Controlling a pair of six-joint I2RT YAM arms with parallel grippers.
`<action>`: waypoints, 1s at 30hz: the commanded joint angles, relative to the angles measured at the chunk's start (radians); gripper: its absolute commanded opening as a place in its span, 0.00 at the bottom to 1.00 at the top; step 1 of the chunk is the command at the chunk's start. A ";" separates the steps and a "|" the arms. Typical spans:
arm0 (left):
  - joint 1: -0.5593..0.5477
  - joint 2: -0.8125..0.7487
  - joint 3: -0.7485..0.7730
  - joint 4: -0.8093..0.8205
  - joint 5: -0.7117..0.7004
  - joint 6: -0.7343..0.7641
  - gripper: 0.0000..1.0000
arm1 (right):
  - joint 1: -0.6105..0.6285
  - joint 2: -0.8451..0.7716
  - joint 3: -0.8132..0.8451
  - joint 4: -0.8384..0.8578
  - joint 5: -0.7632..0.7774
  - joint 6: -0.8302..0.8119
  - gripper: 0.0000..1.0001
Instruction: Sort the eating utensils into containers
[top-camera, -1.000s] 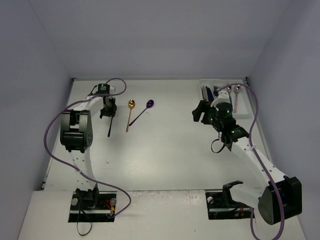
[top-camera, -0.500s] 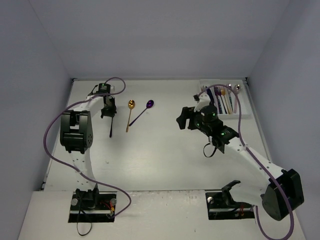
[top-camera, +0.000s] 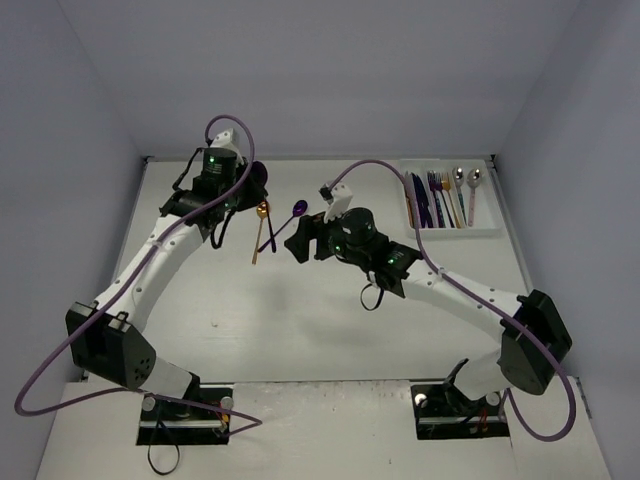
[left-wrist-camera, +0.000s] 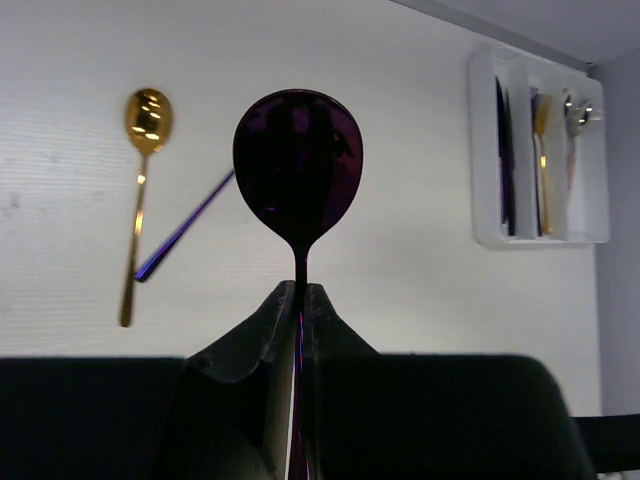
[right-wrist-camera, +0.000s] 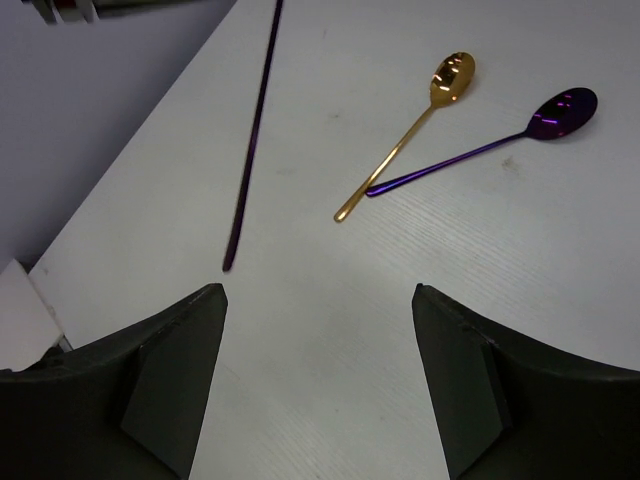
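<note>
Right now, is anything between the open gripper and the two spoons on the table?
Nothing visible. Only table lies between the right gripper and the gold spoon and purple spoon; the left gripper holds its dark spoon off to the side.

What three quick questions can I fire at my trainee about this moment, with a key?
1. True or false: the right arm's fingers are shut on a fork.
2. What do the left arm's fingers hold? A) a silver knife B) a dark purple spoon C) a pink fork
3. Fill in: ___ spoons lie loose on the table, outside the tray.

Key:
1. False; they stand open with nothing between them.
2. B, pinched just below the bowl.
3. Two: the gold spoon and the purple spoon.
</note>
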 joint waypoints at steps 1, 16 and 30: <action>-0.035 -0.037 -0.070 0.109 0.012 -0.184 0.00 | 0.013 0.046 0.093 0.130 -0.026 0.033 0.72; -0.115 -0.086 -0.124 0.187 -0.008 -0.253 0.00 | 0.014 0.153 0.142 0.164 -0.048 0.038 0.56; -0.137 -0.068 -0.148 0.228 -0.001 -0.208 0.00 | 0.009 0.101 0.097 0.167 0.043 0.012 0.00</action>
